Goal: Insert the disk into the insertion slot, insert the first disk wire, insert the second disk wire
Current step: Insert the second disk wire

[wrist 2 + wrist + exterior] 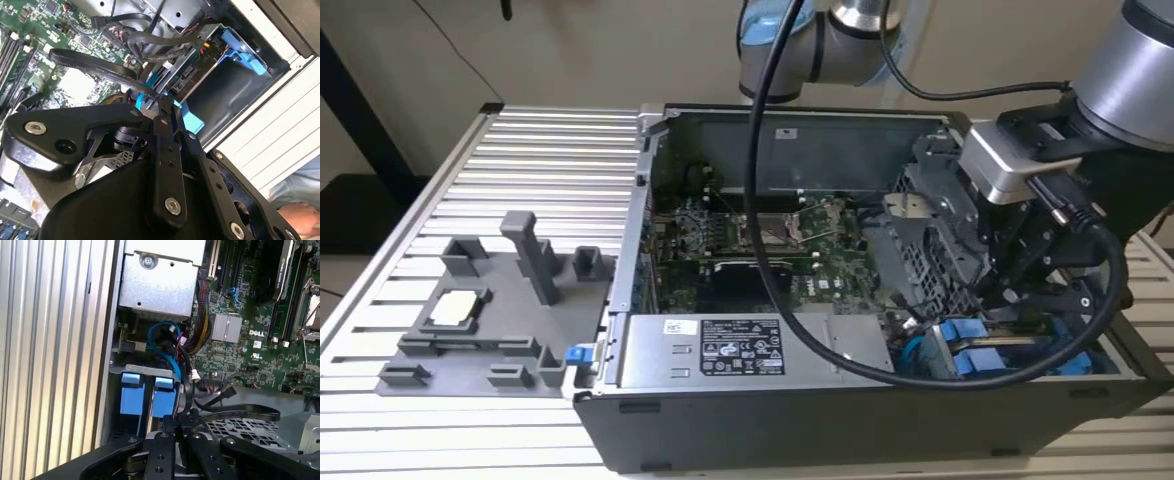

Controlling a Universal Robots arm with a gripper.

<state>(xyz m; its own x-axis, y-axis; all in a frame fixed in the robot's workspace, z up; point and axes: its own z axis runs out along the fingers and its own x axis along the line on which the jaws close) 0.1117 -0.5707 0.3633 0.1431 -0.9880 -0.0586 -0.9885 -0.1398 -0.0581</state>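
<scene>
Two blue carrier fronts sit side by side in the grey perforated drive cage (923,250) at the case's front corner, on the exterior view's right. The disk (164,397) is the blue-framed unit right by my fingertips, seated in the insertion slot (150,371); the other blue unit (131,395) stands beside it. My gripper (180,424) reaches down into the cage (240,430), shut on the black connector of a flat black wire (240,415) that loops away from the tips. In the second wrist view the gripper (162,102) pinches that connector beside a blue frame (192,121). The gripper (994,300) hangs above the blue units (967,345).
A silver box (720,350) with a black-and-white label fills the case's front. The motherboard (747,235) lies behind it. Blue and black cables (165,337) crowd the cage mouth. A grey fixture (494,300) stands on the slatted table (547,150). A person's hand (300,215) is nearby.
</scene>
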